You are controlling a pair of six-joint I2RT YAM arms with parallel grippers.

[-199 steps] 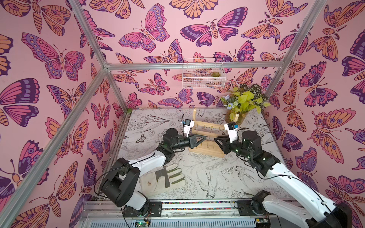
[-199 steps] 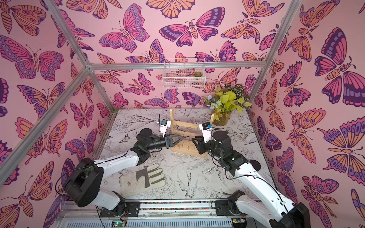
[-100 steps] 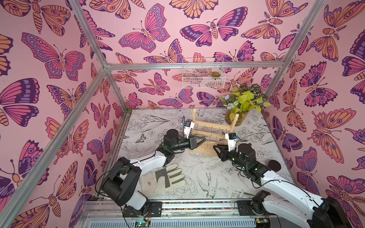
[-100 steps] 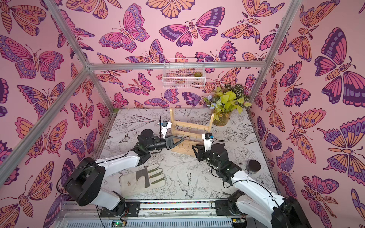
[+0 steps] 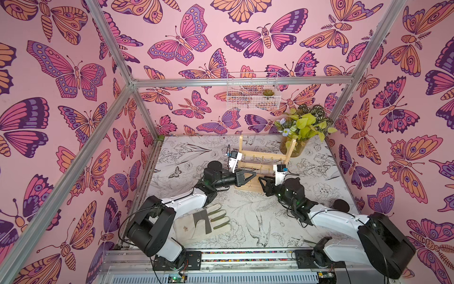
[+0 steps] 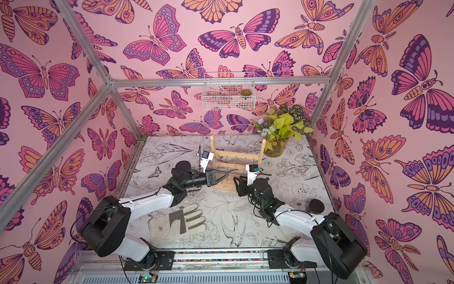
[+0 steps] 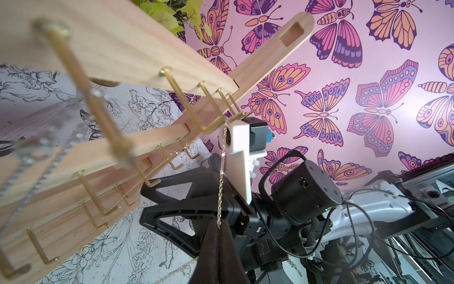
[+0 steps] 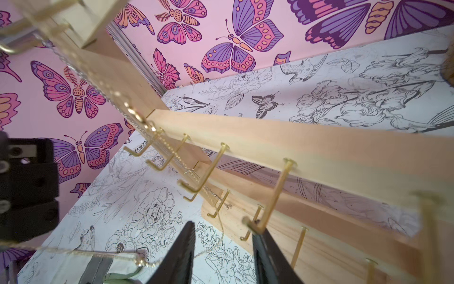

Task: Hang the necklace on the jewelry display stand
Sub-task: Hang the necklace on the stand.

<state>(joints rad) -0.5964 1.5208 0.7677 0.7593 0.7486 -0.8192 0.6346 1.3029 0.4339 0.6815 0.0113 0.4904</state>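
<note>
The jewelry display stand [image 5: 265,157] [image 6: 235,157] is upright at the table's back middle, a light wooden rack with gold hooks. The necklace [image 7: 221,172], a thin gold chain, runs taut from my left gripper [image 7: 218,225] up to a hook tip, and another strand drapes across lower hooks [image 8: 169,147]. My left gripper [image 5: 254,173] [image 6: 227,172] is shut on the chain in front of the stand's left side. My right gripper [image 8: 223,230] [image 5: 262,180] is open just before the base, with nothing between its fingers. One fingertip [image 8: 256,236] sits close under a hook.
A pale work glove [image 5: 204,223] lies at the front left. A potted plant [image 5: 302,132] stands at the back right beside the stand. A white wire basket [image 5: 253,94] hangs on the back wall. A small dark round object [image 5: 341,205] sits at the right.
My right gripper has drawn back from the stand toward the front, sunk lower, and its jaws have spread wider. The left gripper has stayed put, still holding the chain.
</note>
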